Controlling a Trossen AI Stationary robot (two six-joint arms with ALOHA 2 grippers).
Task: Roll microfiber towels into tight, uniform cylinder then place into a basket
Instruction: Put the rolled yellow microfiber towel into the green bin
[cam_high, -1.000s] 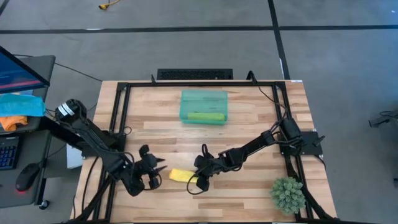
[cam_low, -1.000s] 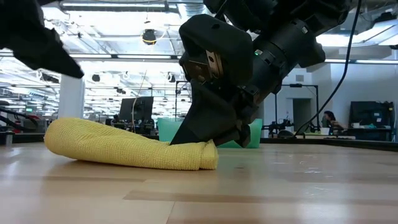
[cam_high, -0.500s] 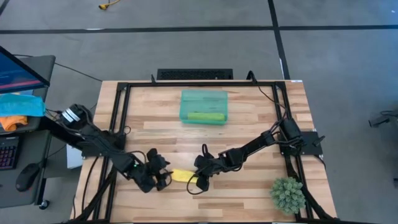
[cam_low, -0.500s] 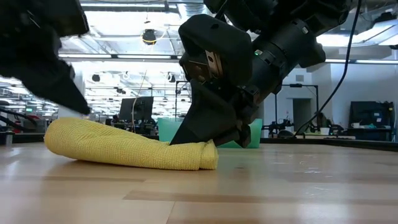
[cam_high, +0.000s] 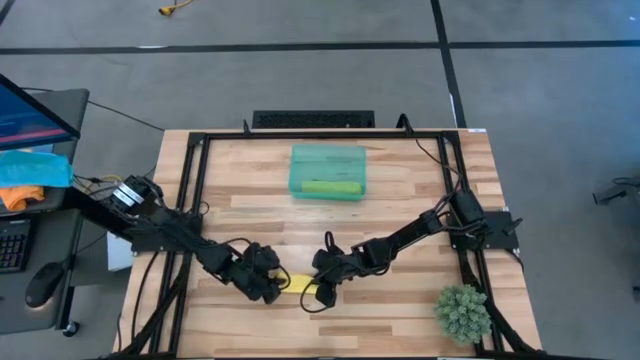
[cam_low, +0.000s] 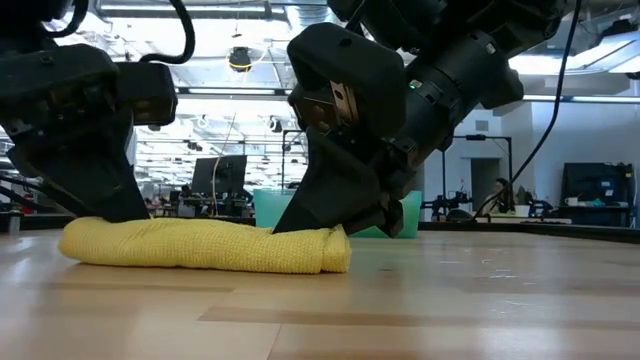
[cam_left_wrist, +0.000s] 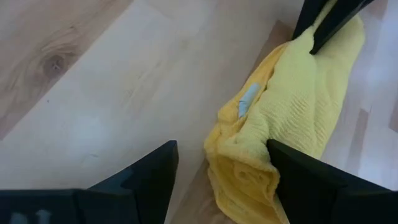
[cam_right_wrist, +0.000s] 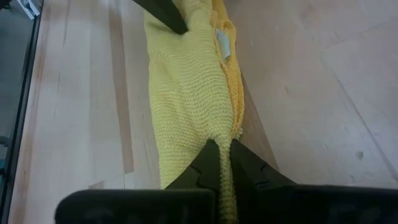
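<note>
The yellow towel (cam_high: 297, 284) lies as a loose roll on the table near its front edge, also in the low view (cam_low: 200, 246). My left gripper (cam_high: 268, 285) is open at the roll's left end (cam_left_wrist: 249, 180). My right gripper (cam_high: 320, 290) is shut on the roll's right end (cam_right_wrist: 186, 112). The teal basket (cam_high: 328, 156) stands at the far middle, with the rolled lime green towel (cam_high: 330, 187) lying in it. My left gripper comes from above and the table's left, slanting down. One finger (cam_left_wrist: 298, 177) lies on the roll's left end (cam_left_wrist: 255, 155), which is pressed low onto the table. The other finger (cam_left_wrist: 149, 177) stands over bare wood beside it. My right gripper pinches a fold of the towel at the roll's right end (cam_right_wrist: 214, 134) between its two fingers. The fingers slant down from the table's right and lie along the roll. The roll rests on the table (cam_low: 330, 255).
A small potted plant (cam_high: 462, 312) stands at the near right corner. Black frame rails (cam_high: 195, 170) run along the table's sides. Blue and orange cloths (cam_high: 30, 175) lie on a desk to the left. A person (cam_low: 497, 195) is far off in the room.
My left gripper has gone toward the table's right and down onto the yellow roll's left end. That end stood raised and rounded, and now lies lower and flatter on the table. The right end has stayed where it was.
</note>
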